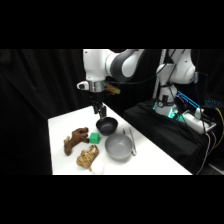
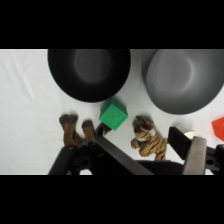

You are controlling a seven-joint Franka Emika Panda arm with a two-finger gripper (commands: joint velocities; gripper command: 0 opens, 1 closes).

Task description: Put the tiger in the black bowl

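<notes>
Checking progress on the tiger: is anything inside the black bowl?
The black bowl looks empty, most of its inside visible in the wrist view. The tiger lies on the table.

No readable text, labels, brands, numbers or signs on any object in either view

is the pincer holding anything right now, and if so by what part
Nothing is held. The pincer is open and empty, and the tiger lies on the table away from its fingers, untouched. The black bowl holds nothing.
</notes>
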